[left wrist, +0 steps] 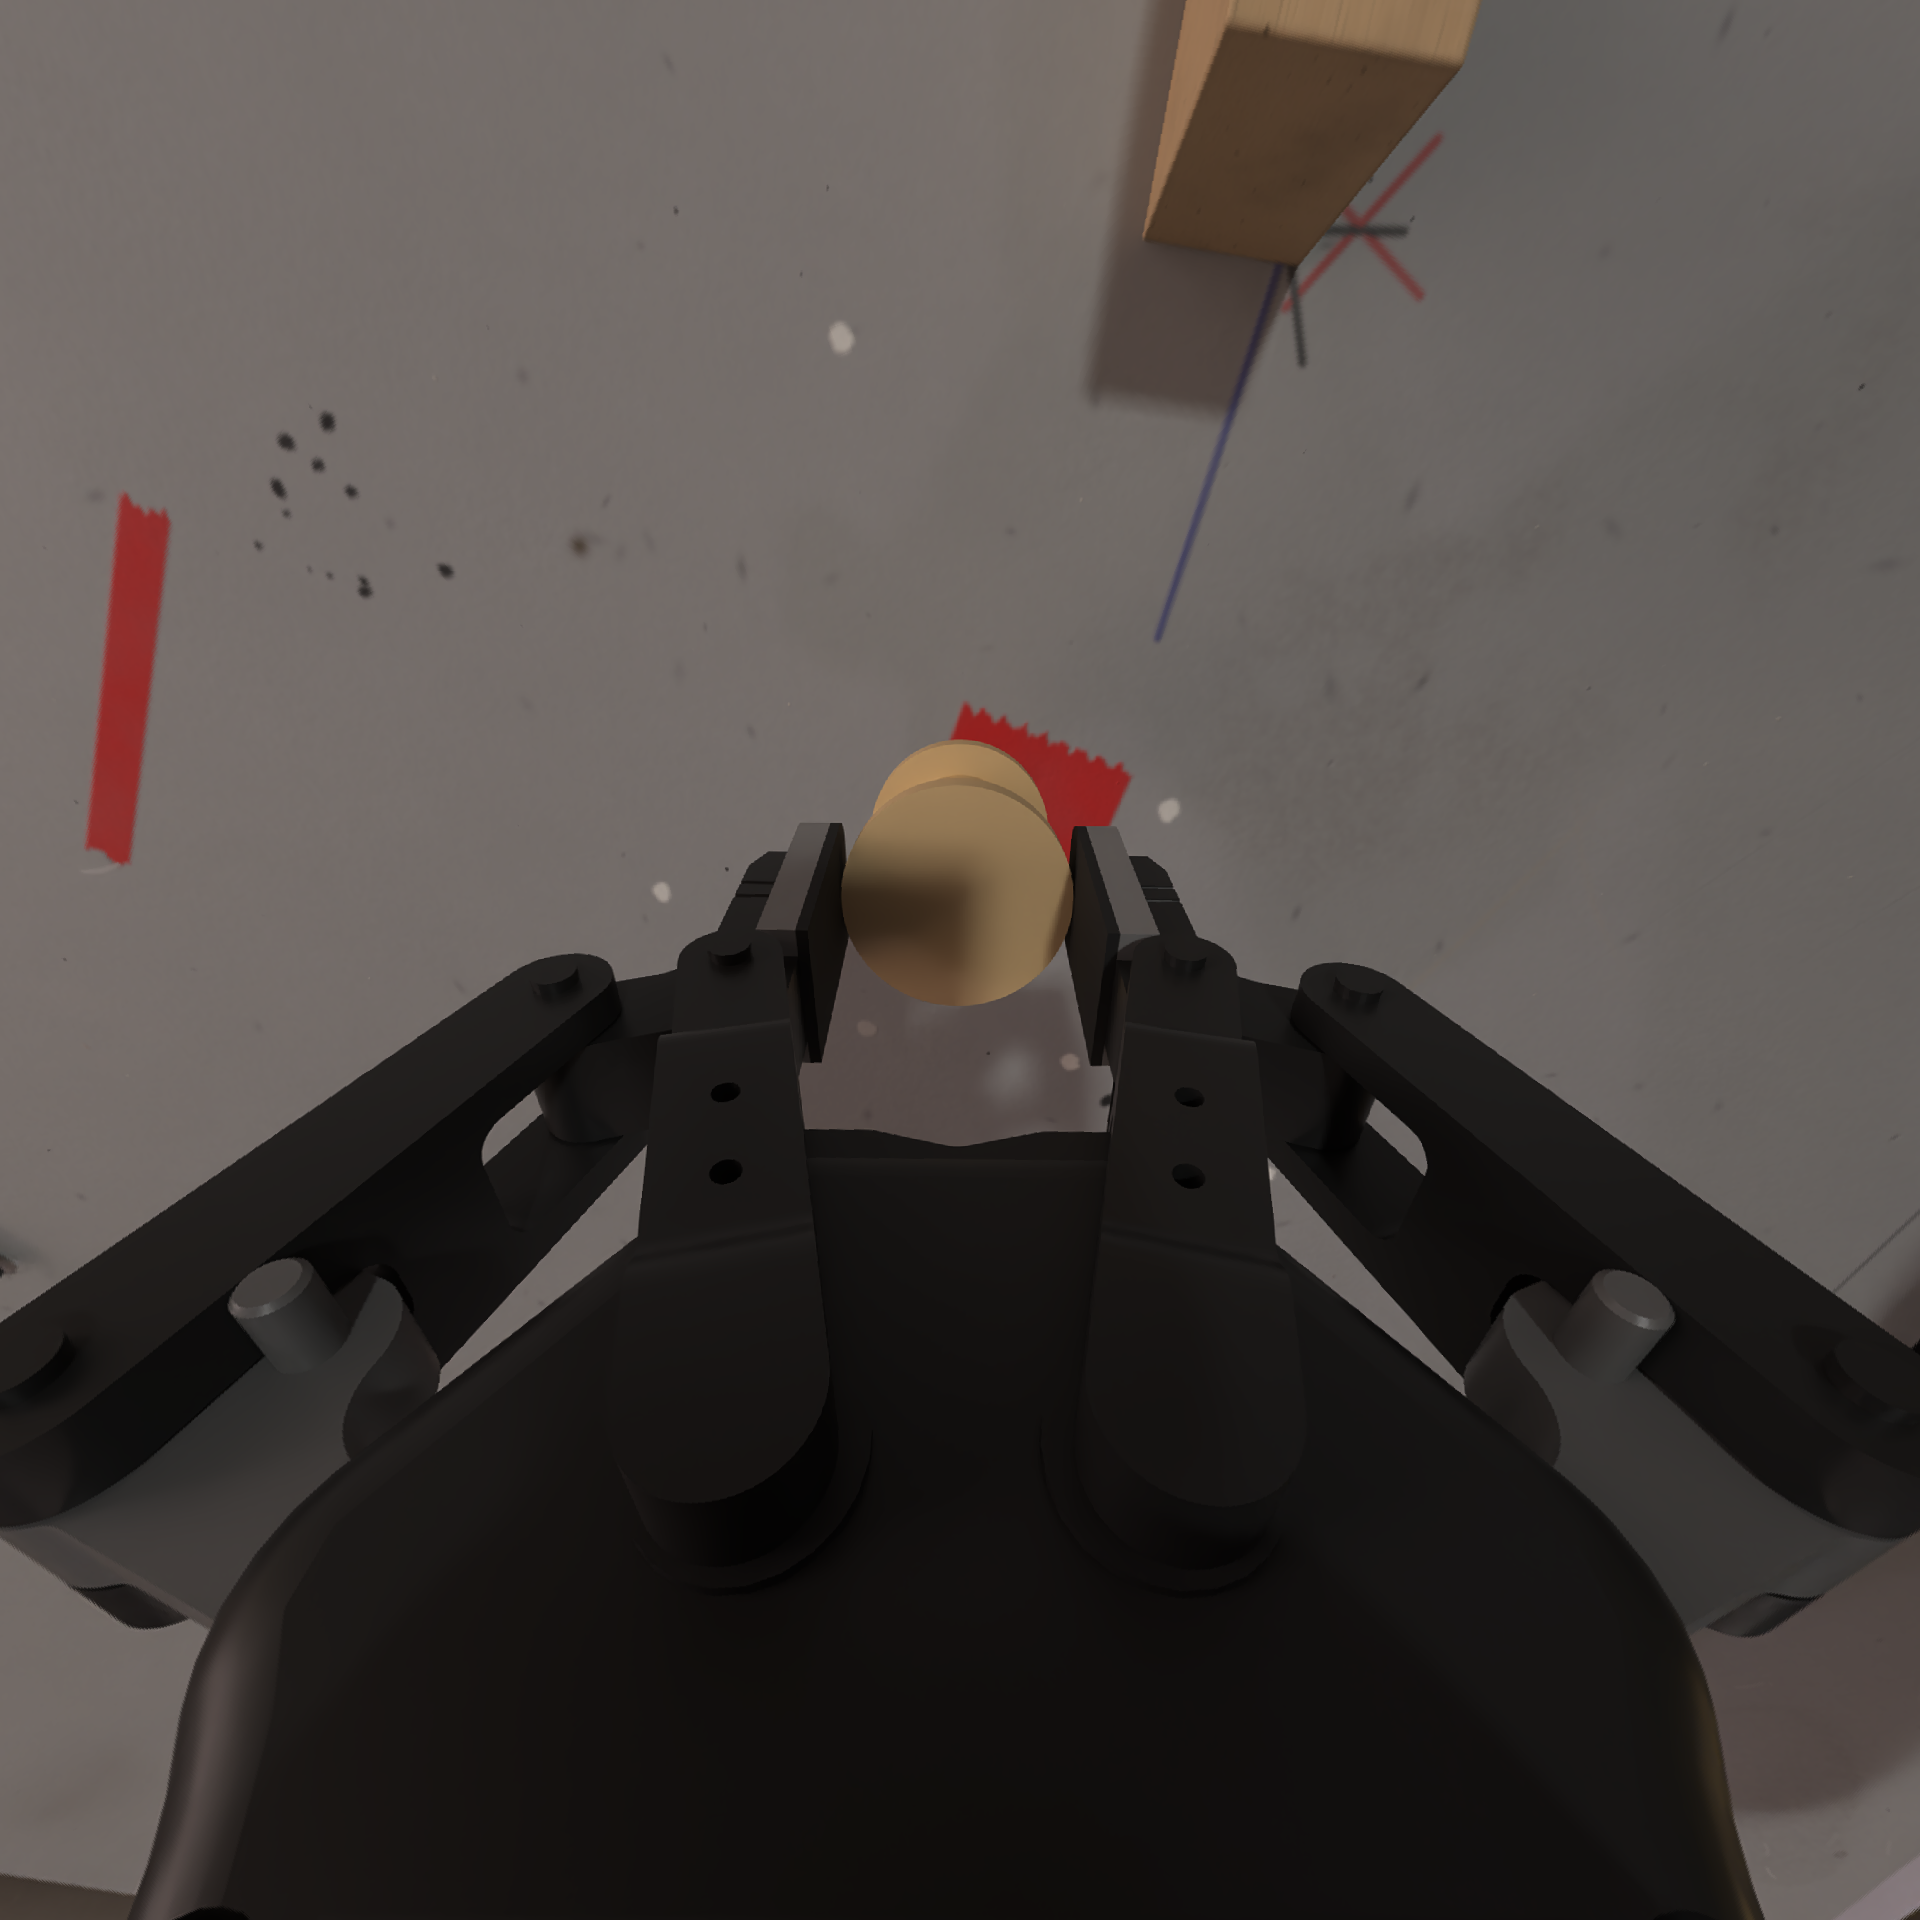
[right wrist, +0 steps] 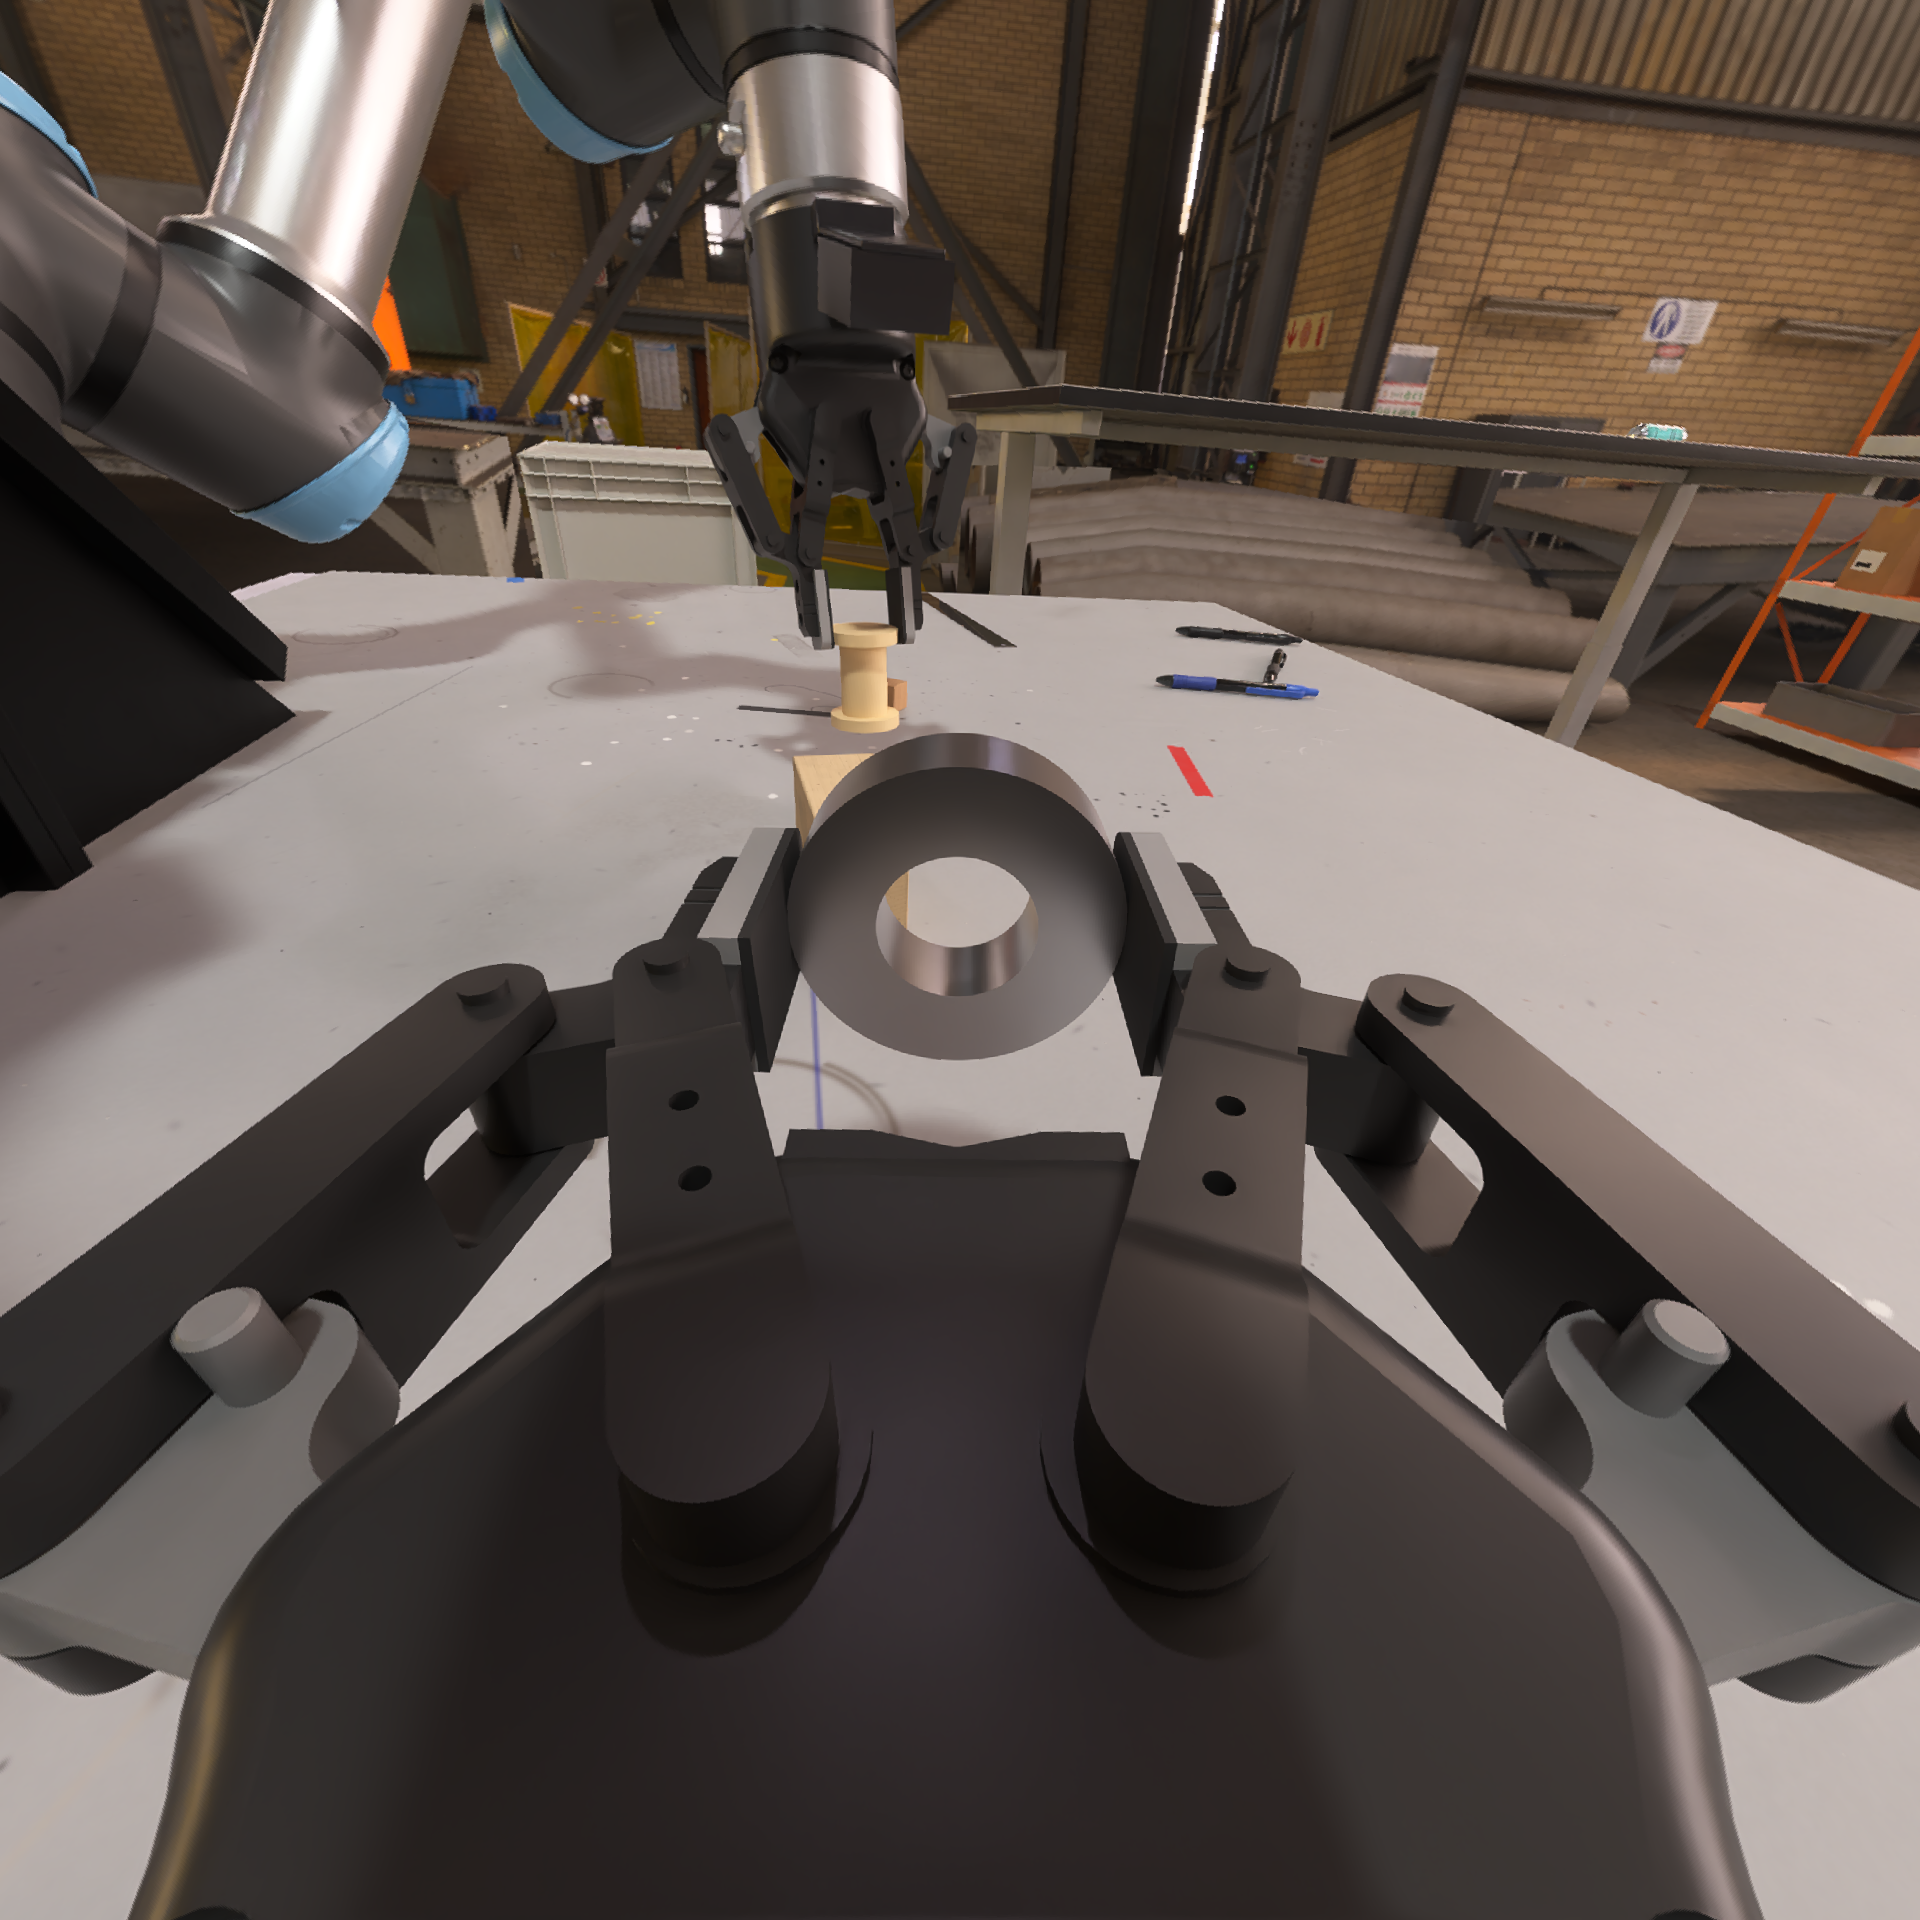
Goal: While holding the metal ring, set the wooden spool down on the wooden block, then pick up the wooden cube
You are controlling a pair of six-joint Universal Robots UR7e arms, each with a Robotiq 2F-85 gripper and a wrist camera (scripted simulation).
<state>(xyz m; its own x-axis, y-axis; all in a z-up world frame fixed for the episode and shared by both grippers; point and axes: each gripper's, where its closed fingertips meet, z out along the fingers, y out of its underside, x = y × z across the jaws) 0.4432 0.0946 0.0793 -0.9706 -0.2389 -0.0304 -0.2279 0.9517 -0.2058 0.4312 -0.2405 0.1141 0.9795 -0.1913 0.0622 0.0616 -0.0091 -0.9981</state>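
Observation:
In the left wrist view my left gripper (left wrist: 956, 862) is shut on the top flange of the pale wooden spool (left wrist: 956, 925) and holds it upright over the grey table. The wooden block (left wrist: 1299, 125) lies at the upper right, apart from the spool. In the right wrist view my right gripper (right wrist: 956, 847) is shut on the dark metal ring (right wrist: 956, 795), held above the table. Behind the ring, part of the wooden block (right wrist: 821, 784) shows. Farther off, the left gripper (right wrist: 860, 623) holds the spool (right wrist: 864, 681). A small wooden cube (right wrist: 899, 691) peeks out just behind the spool.
Red tape strips (left wrist: 130, 675) and drawn lines (left wrist: 1351, 239) mark the grey table (right wrist: 1455, 987). Two pens (right wrist: 1236, 684) lie at the far right, and a red strip (right wrist: 1190, 771) lies nearer. The left arm (right wrist: 312, 208) reaches in from the upper left. The table's edge runs along the right.

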